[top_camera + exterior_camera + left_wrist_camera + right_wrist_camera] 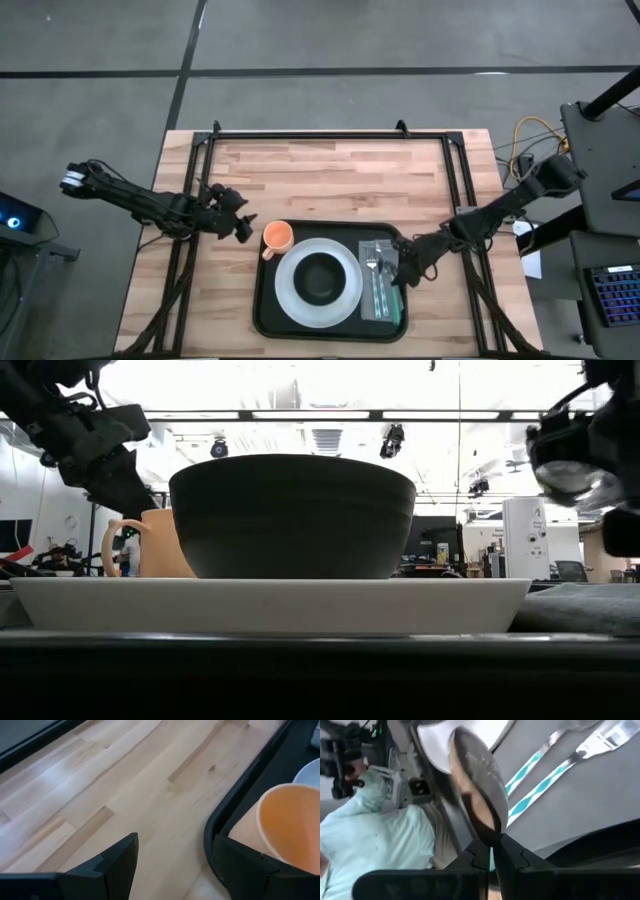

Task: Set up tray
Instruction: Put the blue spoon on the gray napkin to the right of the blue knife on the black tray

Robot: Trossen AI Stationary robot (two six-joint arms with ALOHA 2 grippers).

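The black tray [262,305] lies at the table's near middle. On it are a white plate [290,300] with a black bowl [320,278], an orange cup [277,237] in the far left corner, and a grey napkin [384,308] at the right end carrying two teal-handled pieces of cutlery [540,780]. My left gripper [245,228] is open just left of the cup, outside the tray's corner [215,835]. My right gripper [403,270] is over the napkin's right edge, shut on a metal spoon [477,785]. My right gripper pinches the spoon between its two shut fingers [520,856], at the narrow neck [489,834] just behind the bowl. The spoon's bowl sticks out past the fingertips. It is lifted clear above the napkin [600,805]; the handle shows past the fingers.
Bare wooden tabletop [330,175] stretches across the far half and left of the tray. A black frame [320,135] runs along the table's far and side edges. A person in a light green shirt [375,835] shows beyond the table in the right wrist view.
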